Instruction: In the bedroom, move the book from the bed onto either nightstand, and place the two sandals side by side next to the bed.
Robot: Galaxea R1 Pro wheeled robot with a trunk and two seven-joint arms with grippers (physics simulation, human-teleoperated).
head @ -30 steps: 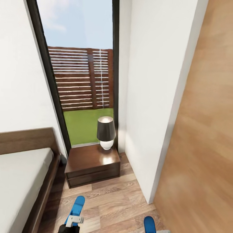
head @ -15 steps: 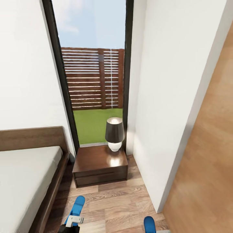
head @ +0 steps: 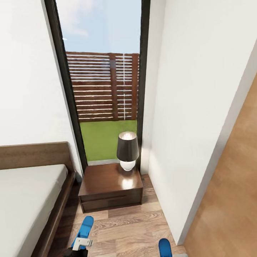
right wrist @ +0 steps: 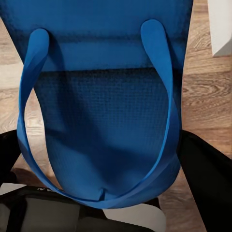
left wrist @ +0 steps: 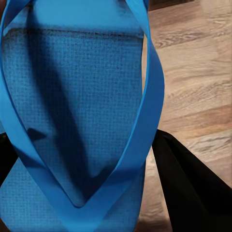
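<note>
Each gripper holds one bright blue sandal. In the left wrist view, my left gripper (left wrist: 92, 188) is shut on a sandal (left wrist: 72, 96), with a black finger (left wrist: 188, 188) beside its sole. In the right wrist view, my right gripper (right wrist: 108, 166) is shut on the other sandal (right wrist: 101, 96). In the head view the left sandal (head: 85, 228) and the right sandal (head: 164, 247) stick up at the lower edge above the wood floor. The bed (head: 25, 200) lies at the left, with the dark-brown nightstand (head: 110, 187) beside it. The book is out of view.
A lamp (head: 127, 150) with a dark shade stands on the nightstand's far right corner. Behind it is a tall window (head: 101, 82). A white wall (head: 192, 117) and a brown wooden door (head: 232, 200) close in on the right, leaving a narrow strip of floor (head: 125, 228).
The whole head view has shifted, so the camera moved: nightstand and window now sit further right in the picture and the door shows less. Both sandals stay held in the same place.
</note>
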